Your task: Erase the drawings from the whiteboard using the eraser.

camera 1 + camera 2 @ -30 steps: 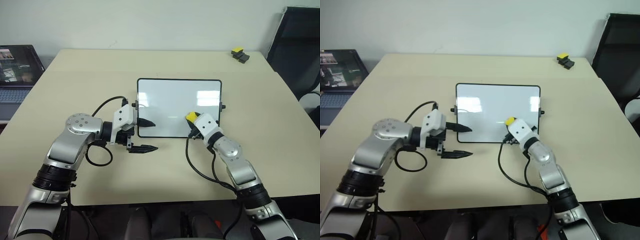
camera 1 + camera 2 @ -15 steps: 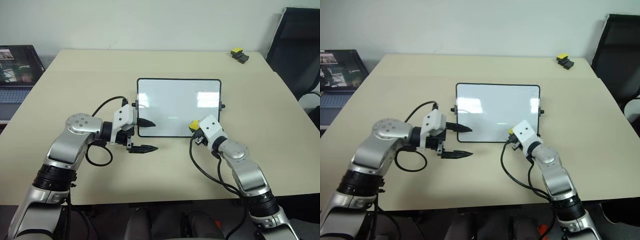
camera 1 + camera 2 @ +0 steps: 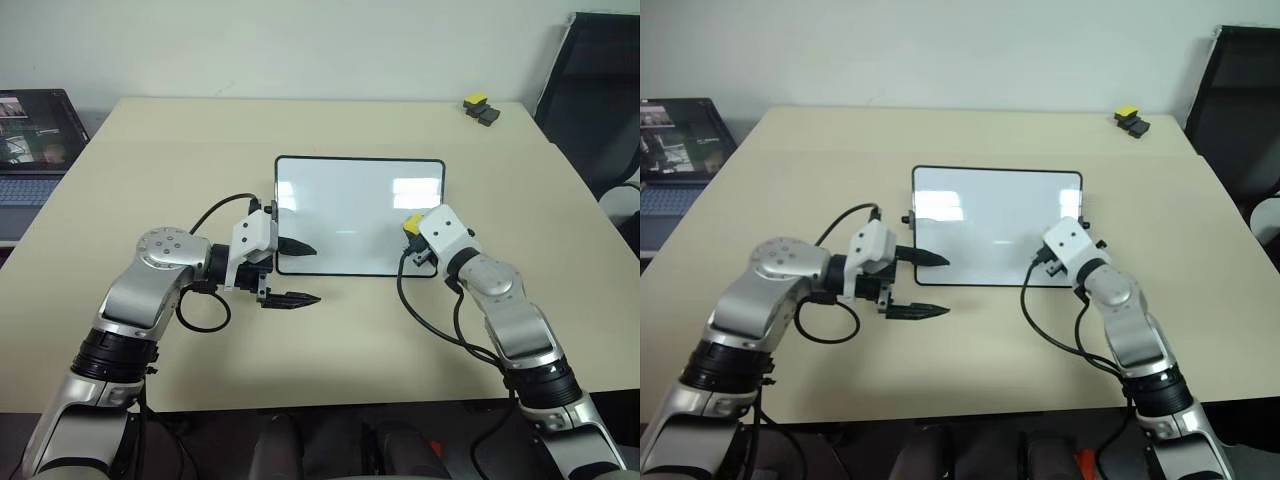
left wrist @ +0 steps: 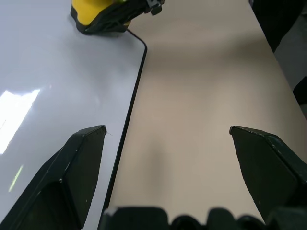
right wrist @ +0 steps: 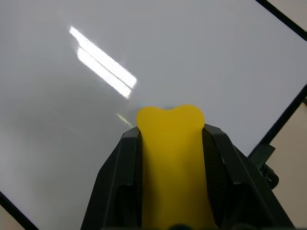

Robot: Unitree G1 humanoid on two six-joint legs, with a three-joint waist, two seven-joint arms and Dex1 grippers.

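Observation:
The whiteboard (image 3: 345,205) lies flat in the middle of the table, its glossy surface plain white; the drawings are out of view. My right gripper (image 3: 413,228) is shut on the yellow eraser (image 3: 411,222) over the board's near right corner. The right wrist view has the eraser (image 5: 170,158) clamped between both fingers, its tip low over the board (image 5: 72,120). My left gripper (image 3: 306,272) stands open at the board's near left corner, one finger over the board and the other over the table. From the left wrist, the eraser (image 4: 93,12) sits across the board.
A laptop (image 3: 30,140) with a lit screen stands beyond the table's left edge. A pair of small dark blocks (image 3: 478,108), one yellow-topped, sits at the far right corner. A black chair (image 3: 595,100) is to the right. Black cables loop from both wrists.
My right gripper has slid the eraser to the right along the board's near part, from about the middle to the right corner. The left arm has stayed put.

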